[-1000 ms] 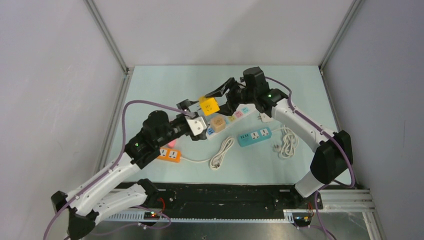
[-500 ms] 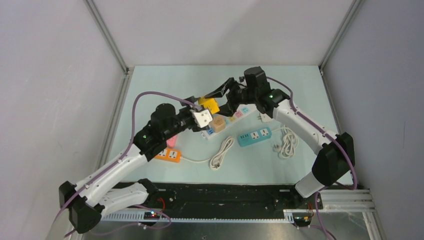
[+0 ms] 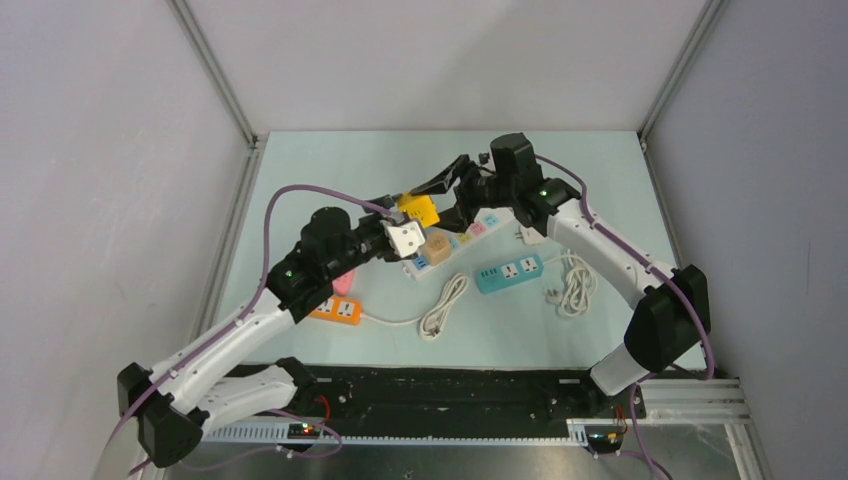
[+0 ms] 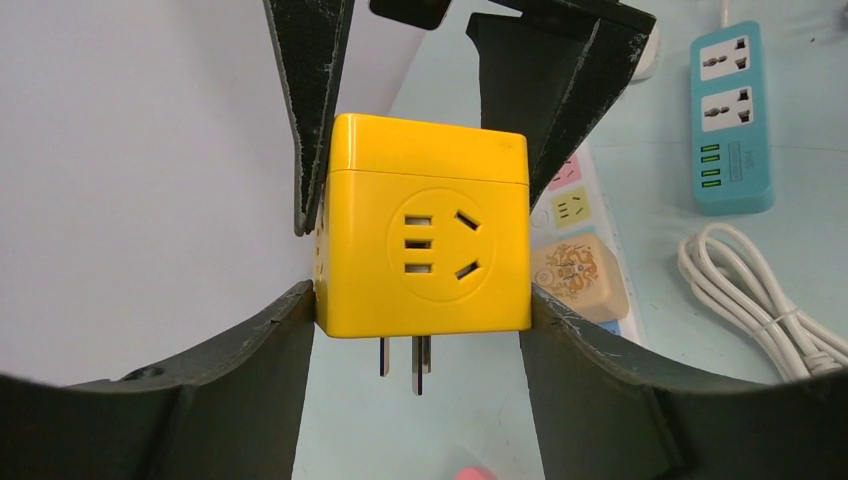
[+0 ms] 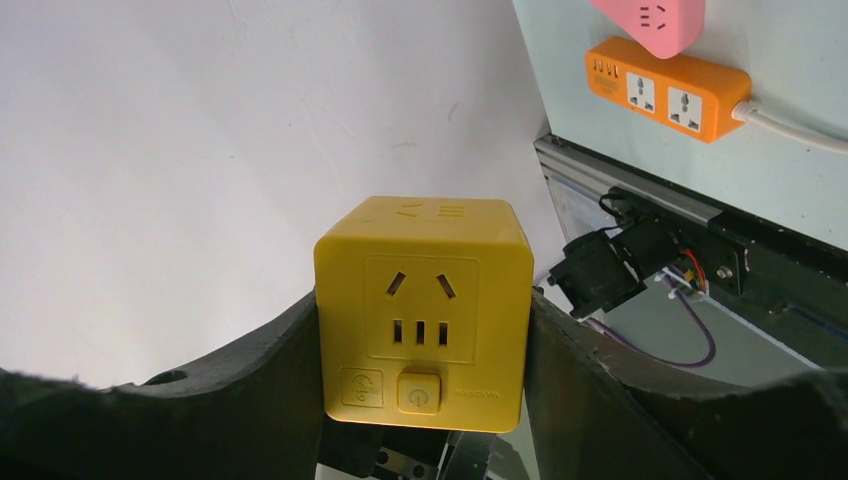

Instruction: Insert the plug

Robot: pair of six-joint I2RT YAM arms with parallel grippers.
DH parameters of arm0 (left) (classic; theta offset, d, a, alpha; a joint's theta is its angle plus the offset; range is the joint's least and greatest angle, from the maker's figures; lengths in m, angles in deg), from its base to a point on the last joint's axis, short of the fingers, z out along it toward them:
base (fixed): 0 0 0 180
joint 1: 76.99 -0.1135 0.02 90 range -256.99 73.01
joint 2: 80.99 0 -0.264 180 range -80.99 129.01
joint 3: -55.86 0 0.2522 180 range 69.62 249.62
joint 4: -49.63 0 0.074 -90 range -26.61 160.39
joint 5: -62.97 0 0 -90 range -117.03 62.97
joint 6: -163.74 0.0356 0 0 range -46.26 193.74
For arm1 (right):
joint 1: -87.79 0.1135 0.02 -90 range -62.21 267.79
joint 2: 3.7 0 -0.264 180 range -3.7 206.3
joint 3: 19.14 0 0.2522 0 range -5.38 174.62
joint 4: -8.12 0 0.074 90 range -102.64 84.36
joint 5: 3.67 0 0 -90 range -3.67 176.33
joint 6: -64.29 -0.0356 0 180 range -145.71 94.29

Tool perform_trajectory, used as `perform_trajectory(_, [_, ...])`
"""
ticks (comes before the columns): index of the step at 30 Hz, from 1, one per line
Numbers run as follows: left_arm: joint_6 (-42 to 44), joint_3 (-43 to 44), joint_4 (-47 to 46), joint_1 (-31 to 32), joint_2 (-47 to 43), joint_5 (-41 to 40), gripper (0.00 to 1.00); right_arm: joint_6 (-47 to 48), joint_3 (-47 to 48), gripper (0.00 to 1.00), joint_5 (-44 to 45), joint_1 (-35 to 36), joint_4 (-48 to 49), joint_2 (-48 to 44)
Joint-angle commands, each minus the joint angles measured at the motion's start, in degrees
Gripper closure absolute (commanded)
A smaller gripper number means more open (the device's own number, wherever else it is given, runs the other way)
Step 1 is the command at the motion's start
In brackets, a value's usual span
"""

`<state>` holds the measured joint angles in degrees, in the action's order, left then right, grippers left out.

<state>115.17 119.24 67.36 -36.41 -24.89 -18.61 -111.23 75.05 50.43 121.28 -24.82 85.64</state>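
Yellow cube plug held in the air above the table, clear of every socket, with its flat pins projecting sideways, toward the left gripper (three show). Both arms meet on the cube. The right gripper is partly open, its two fingers clamped on opposite side faces. The left gripper is also partly open, its fingers lying against the pin end of the same two faces with no gap visible, though the views cannot show how firmly it presses. The step in hand reads as a mid-air transfer or re-grip before insertion. To do it well, the receiving grip should be firm and square on the faces before the other fingers let go, so that the cube neither twists nor drops. The fingers should stay off the pin face so that the pins remain free. Just below and beside the cube lies the white power strip, a tan adapter already seated in it and coloured socket faces free beside that. This is the likely target, though the frames do not settle it. The pins should be turned vertical, set over the slots, then pressed straight down. Well apart lie a teal strip and an orange strip.
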Motion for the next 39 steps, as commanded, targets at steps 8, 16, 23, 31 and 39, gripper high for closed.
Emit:
perform_trajectory(8, [0.0, 0.8, -2.2, -0.3, -2.6, 6.5, 1.00, -0.9, -1.5, 0.24, -4.5, 0.2, 10.5, -2.7])
perform_trajectory(16, [2.5, -0.4, -1.6, 0.0, -2.5, 6.2, 1.00, -3.6, -2.2, 0.65, -6.6, 0.3, 13.8, -0.9])
perform_trajectory(23, [3.1, -0.5, -1.6, 0.1, -1.8, 4.9, 0.70, -5.9, -2.2, 0.89, -7.9, 0.6, 16.9, 0.3])
perform_trajectory(31, [3.8, -0.4, -1.6, 0.7, -0.3, 2.8, 0.21, -7.1, -2.2, 1.00, -9.5, 0.7, 16.5, 1.1])
perform_trajectory(39, [4.5, -1.2, -1.6, 0.7, -0.8, 1.8, 0.24, -6.9, -2.2, 1.00, -9.4, 0.2, 15.6, 0.9])
